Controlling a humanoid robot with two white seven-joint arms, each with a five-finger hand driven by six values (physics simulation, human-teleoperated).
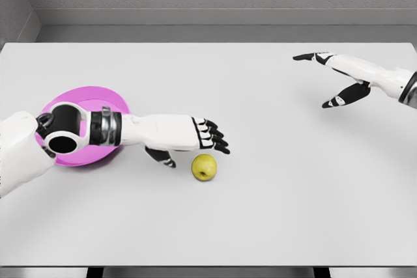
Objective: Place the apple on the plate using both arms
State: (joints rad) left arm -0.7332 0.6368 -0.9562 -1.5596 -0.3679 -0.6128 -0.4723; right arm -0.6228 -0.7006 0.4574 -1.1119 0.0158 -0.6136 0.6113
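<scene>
A yellow-green apple (204, 166) lies on the white table (260, 213), a little left of the middle. My left hand (195, 142) hovers just above and to the left of it, palm down, fingers extended and thumb hanging, holding nothing. The pink plate (98, 99) sits at the left of the table, largely covered by my left forearm and elbow. My right hand (326, 77) is far off at the upper right, fingers spread, well away from the apple.
The table's back edge stops short of a grey wall; its front edge runs along the bottom of the view.
</scene>
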